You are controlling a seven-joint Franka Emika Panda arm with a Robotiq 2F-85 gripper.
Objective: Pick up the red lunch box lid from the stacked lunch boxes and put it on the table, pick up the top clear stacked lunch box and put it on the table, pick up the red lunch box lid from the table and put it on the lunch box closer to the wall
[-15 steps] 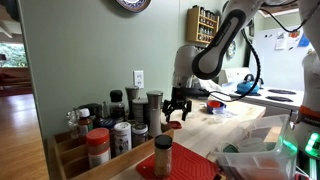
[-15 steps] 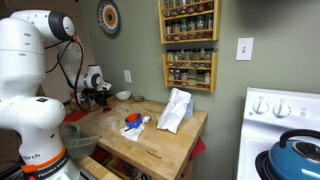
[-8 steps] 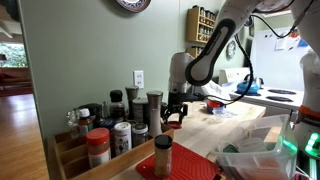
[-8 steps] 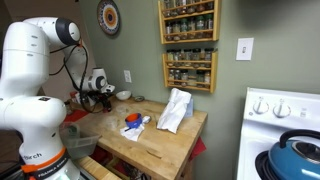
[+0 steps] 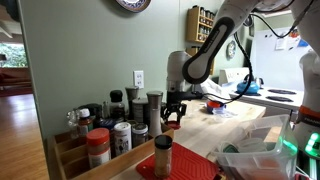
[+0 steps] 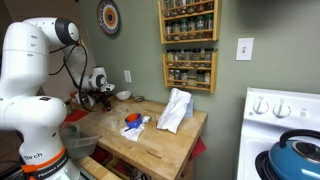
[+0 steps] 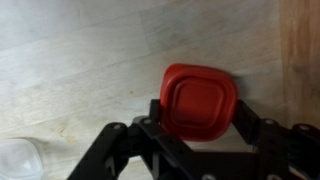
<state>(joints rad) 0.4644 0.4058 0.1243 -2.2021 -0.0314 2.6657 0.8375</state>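
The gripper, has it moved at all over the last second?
Yes. In an exterior view the gripper has shifted slightly left, closer to the wall outlet, and dropped lower toward the table.

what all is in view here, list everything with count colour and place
red lunch box lid: one, red, flat on the table between the end effector's fingers
clear lunch box: one partly seen, clear, on the table at the wrist view's lower left edge
table: one, pale wood
spice jars: many, mixed colours, foreground of an exterior view
wall spice racks: two, wooden, on the wall
decorative plate: one, multicoloured, on the wall
crumpled bag or cloth: one, white, on the wooden counter
stove: one, white, beside the counter
kettle: one, blue, on the stove
arm: one, white and black
end effector: one, black, jaws either side of the lid; grip unclear
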